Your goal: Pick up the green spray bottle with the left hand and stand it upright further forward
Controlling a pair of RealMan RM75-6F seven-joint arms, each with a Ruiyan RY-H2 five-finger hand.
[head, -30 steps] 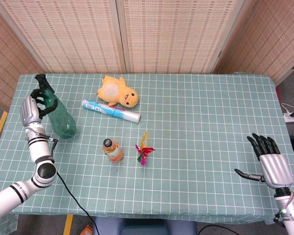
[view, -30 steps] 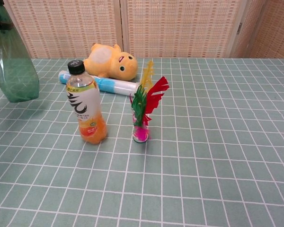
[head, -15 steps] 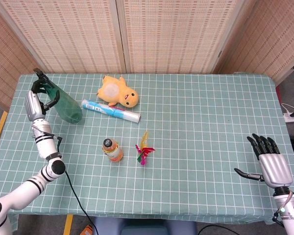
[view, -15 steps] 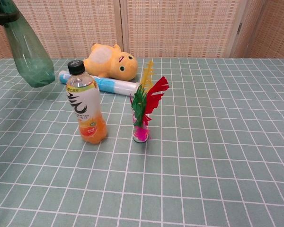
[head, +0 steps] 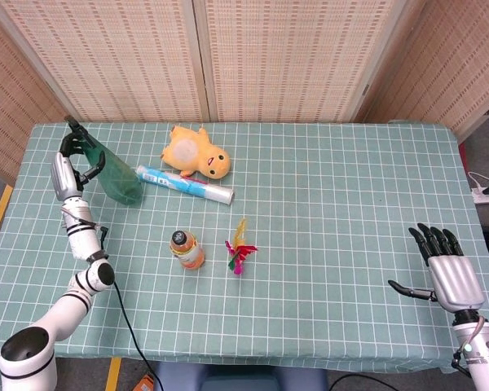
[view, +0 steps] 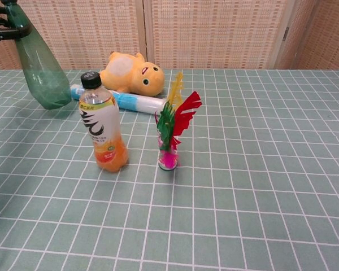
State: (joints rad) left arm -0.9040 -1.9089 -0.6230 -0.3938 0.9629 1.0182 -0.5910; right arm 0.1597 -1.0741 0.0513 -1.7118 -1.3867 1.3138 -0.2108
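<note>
I have my left hand (head: 68, 165) clamped on one translucent green plastic spray bottle (head: 112, 174), tilted at the upper left of the frame. My right hand (head: 445, 271) hovers lower right, fingers apart, holding nothing. Centre frame I count one orange drink bottle (view: 103, 131), one feathered shuttlecock (view: 172, 131), one yellow plush duck (head: 196, 155), one blue-and-white tube (head: 184, 185).

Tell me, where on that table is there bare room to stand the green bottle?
Bare cloth lies behind the green spray bottle toward the far edge, left of the yellow duck toy. It is crowded right of the bottle, by the blue tube. The left hand holds the bottle tilted.
</note>
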